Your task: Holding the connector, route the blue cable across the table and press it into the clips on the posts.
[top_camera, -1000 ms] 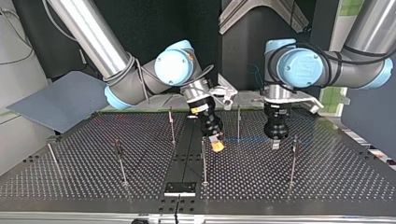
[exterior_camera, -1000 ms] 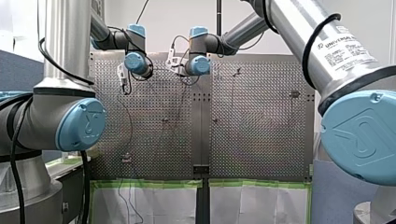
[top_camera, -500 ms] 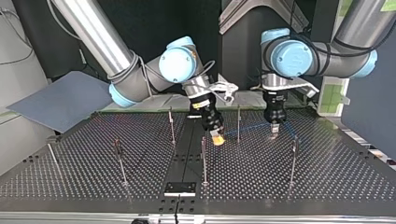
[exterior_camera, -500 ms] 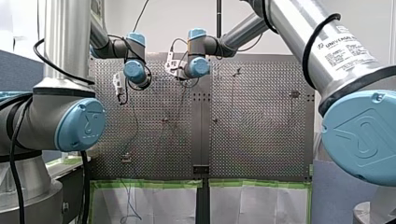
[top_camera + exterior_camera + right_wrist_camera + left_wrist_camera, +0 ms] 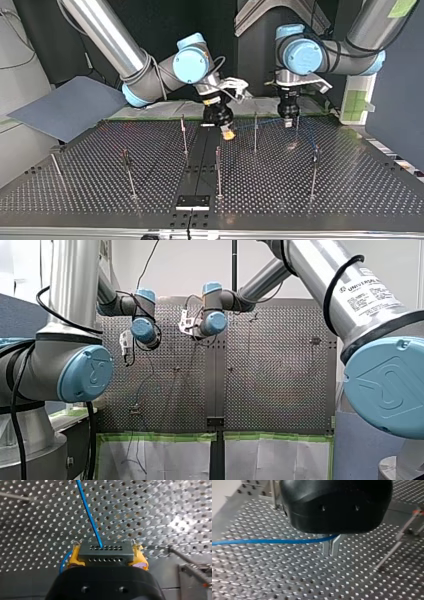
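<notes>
At the left of the top view a grey sheet lies off the edge of the perforated worktop, and a thin post stands on the worktop's left half. Just left of the upper middle, my right gripper hangs tilted, low over the worktop. In the right wrist view its yellow pads are pressed against both ends of the dark connector, a block with rows of small holes. The blue cable leaves the connector's top face and runs away ahead of the gripper over the holes.

In the top view the cable runs rightward, off the surface, past a post at the upper middle. I cannot tell whether it touches that post.

Right of that post my left gripper points straight down at the upper right of the worktop. In the left wrist view its metal fingers stand narrow, with only a slit between them. The cable comes in from the side and ends at their root, pinched there. Farther right a faint blue line slants down toward another post. Whether it sits in a clip there is too small to see.
</notes>
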### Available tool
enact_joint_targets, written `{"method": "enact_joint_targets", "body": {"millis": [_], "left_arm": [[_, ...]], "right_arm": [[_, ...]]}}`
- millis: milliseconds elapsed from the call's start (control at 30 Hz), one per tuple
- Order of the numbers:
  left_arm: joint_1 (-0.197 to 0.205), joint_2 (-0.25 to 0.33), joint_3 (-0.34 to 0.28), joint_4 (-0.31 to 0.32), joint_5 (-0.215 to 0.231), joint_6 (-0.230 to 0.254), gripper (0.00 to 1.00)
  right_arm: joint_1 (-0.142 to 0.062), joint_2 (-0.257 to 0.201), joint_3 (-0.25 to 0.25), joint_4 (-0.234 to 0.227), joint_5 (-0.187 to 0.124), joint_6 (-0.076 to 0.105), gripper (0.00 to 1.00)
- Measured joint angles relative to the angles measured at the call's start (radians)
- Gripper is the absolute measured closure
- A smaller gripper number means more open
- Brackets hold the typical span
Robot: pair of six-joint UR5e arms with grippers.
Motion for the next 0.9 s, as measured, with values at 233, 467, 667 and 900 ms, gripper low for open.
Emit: {"method": "enact_joint_targets", "body": {"millis": [233, 467, 667, 900], "left_arm": [[-0.002, -0.052, -0.010, 0.043, 0.019, -0.011, 0.99], [-0.008, -0.098, -0.027, 0.072, 0.035, -0.011, 0.99], [-0.012, -0.110, -0.037, 0.105, 0.044, -0.023, 0.99], [-0.026, -0.154, -0.038, 0.119, 0.062, -0.017, 0.99]], "right_arm": [[-0.014, 0.002, 0.047, -0.006, 0.012, -0.007, 1.00], [-0.018, 0.019, 0.079, -0.011, 0.012, -0.013, 1.00], [-0.015, 0.047, 0.082, -0.010, 0.009, -0.024, 1.00], [-0.010, 0.092, 0.083, -0.015, 0.009, -0.027, 1.00]]}}
